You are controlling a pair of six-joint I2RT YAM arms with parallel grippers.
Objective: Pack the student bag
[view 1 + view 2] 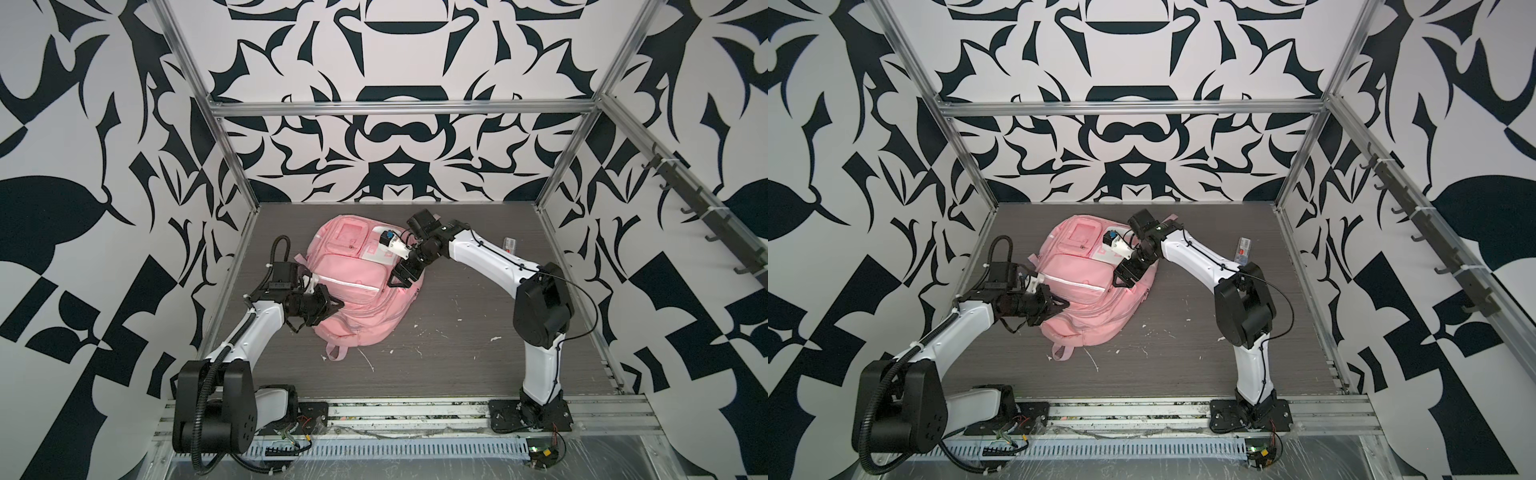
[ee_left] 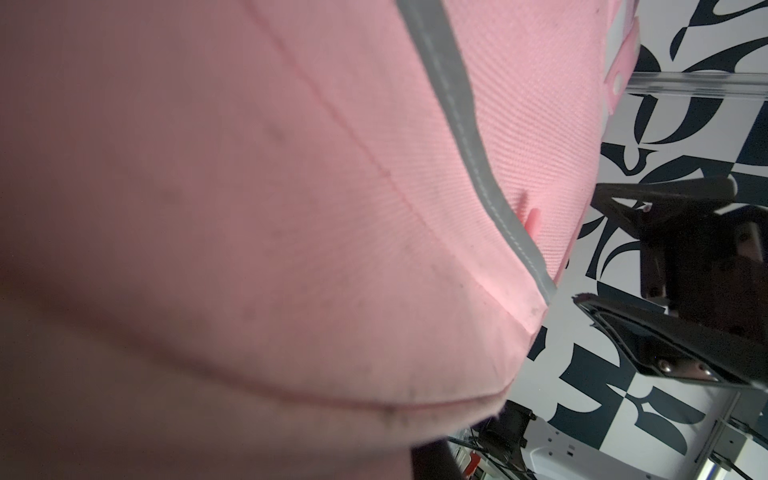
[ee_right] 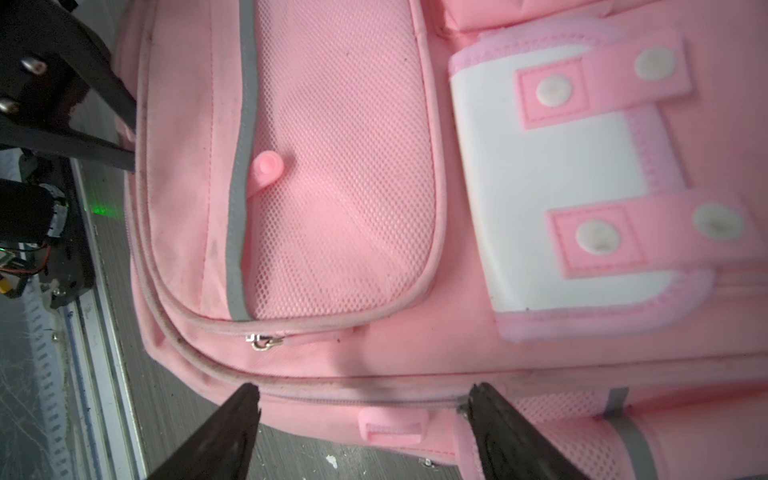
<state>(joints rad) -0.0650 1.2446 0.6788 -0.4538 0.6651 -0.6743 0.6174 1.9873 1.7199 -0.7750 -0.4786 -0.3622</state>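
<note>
The student bag [image 1: 361,307] [image 1: 1088,307], a soft pink backpack, lies front-up in the middle of the grey table. My left gripper [image 1: 338,304] [image 1: 1064,303] meets its left side with the fingers drawn together to a point, shut on a fold of the fabric. Pink cloth [image 2: 291,208] fills the left wrist view and hides the jaws. My right gripper [image 1: 399,282] [image 3: 363,392] hangs open over the bag's right edge. Its two black fingertips [image 3: 245,399] straddle a zip line and a pink pull tab [image 3: 392,424] and hold nothing.
A small clear packet with a red label [image 1: 510,245] [image 1: 1244,249] lies at the back right of the table. White scraps [image 1: 494,338] dot the surface. Metal frame posts [image 1: 232,166] edge the table, and a hook rail [image 1: 685,195] runs along the right wall.
</note>
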